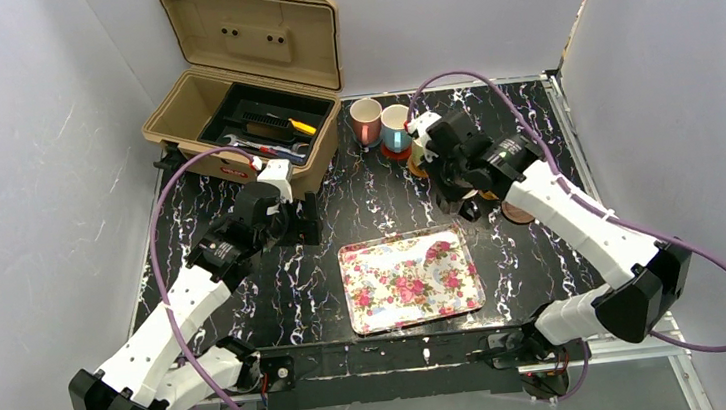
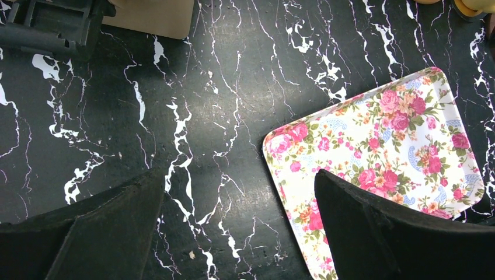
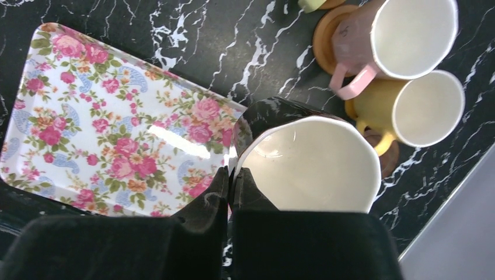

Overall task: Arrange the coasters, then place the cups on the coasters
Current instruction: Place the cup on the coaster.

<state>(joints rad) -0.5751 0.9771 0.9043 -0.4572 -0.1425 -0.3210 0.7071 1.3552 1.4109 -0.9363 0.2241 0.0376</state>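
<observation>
At lower centre of the right wrist view, a tight pinch by the right hand (image 3: pixel 229 175) on the rim of a cream-lined mug (image 3: pixel 309 166), its glossy outside mirroring the black marbled surface (image 3: pixel 192 35), colour hard to call. Just left of it, a corner of the floral tray (image 3: pixel 87 116). At upper right, a pink mug (image 3: pixel 408 35) on an orange coaster (image 3: pixel 324 41), close against a yellow mug (image 3: pixel 423 108) beside a brown coaster (image 3: pixel 390 158).

In the left wrist view, the left hand (image 2: pixel 238 178) spread wide, nothing between its fingers, over the marble at the tray's edge.

From overhead, at top centre, a blue mug (image 1: pixel 395 127) on a red coaster (image 1: pixel 394 152), with a second pink mug (image 1: pixel 366 121) just beside it on the left. At upper left, an open tan toolbox (image 1: pixel 178 102) with tools inside. Right of the tray, near the right arm, a bare brown coaster (image 1: pixel 515 212).
</observation>
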